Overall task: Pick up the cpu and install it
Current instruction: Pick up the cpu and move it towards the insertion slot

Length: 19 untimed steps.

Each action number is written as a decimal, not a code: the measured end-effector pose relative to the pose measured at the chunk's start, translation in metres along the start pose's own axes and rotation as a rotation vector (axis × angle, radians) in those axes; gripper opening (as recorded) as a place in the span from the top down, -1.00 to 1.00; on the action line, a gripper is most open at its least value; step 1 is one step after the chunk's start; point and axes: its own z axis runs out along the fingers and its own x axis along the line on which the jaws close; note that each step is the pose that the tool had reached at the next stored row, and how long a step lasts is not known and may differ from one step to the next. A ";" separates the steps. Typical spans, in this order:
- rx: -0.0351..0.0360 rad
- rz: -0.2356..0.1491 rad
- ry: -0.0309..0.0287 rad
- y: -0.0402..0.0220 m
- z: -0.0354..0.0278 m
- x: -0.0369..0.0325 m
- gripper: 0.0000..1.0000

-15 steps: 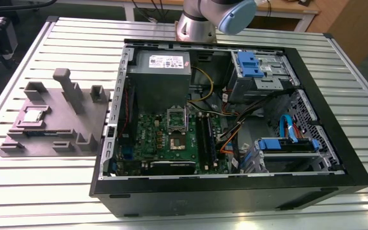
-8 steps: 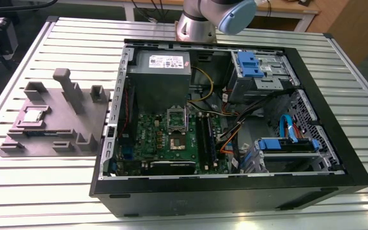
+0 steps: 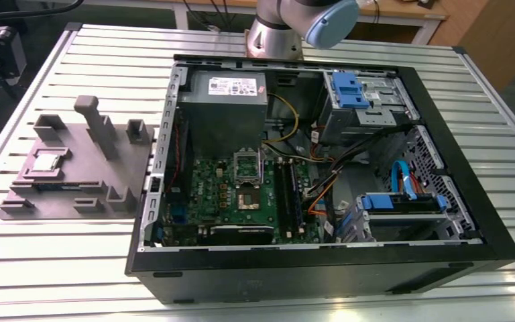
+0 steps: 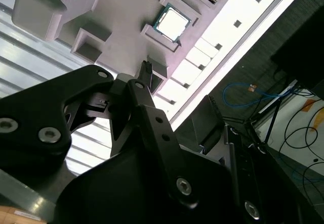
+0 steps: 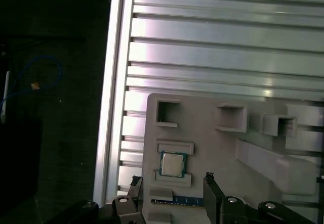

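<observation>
Black gripper (image 5: 171, 179) nearest the lens, fingers spread and holding nothing, poised over the cpu (image 5: 172, 164) in its tray.

The cpu lies flat, silver top up, in a shallow square pocket of the grey tray (image 5: 212, 153). In the first wrist view it sits between the two fingertips (image 5: 211, 188), which stand clear of it. The tray rests on the slatted metal table (image 3: 61, 268), just beside the open computer case (image 3: 329, 272), on the exterior view's left of it. Inside the case a green board (image 3: 212, 174) lies flat with a dark socket (image 3: 249, 196) near its middle, well apart from the cpu. The arm (image 3: 275, 37) rises at the far side of the case.
</observation>
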 end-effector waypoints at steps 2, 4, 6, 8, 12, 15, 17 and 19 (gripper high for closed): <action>0.0003 -0.011 0.0005 0.0000 0.0006 0.0000 -0.18; 0.0003 -0.011 0.0006 0.0000 0.0009 0.0000 -0.18; 0.0003 -0.012 0.0004 -0.0001 0.0015 0.0000 -0.18; 0.0002 -0.011 0.0004 0.0000 0.0015 0.0000 -0.18; 0.0002 -0.011 0.0005 0.0000 0.0015 0.0000 -0.18; 0.0003 -0.011 0.0005 -0.0001 0.0016 0.0000 -0.18; 0.0000 -0.011 0.0000 -0.0001 0.0034 -0.0001 -0.18; 0.0002 -0.012 0.0004 -0.0003 0.0066 -0.0001 -0.18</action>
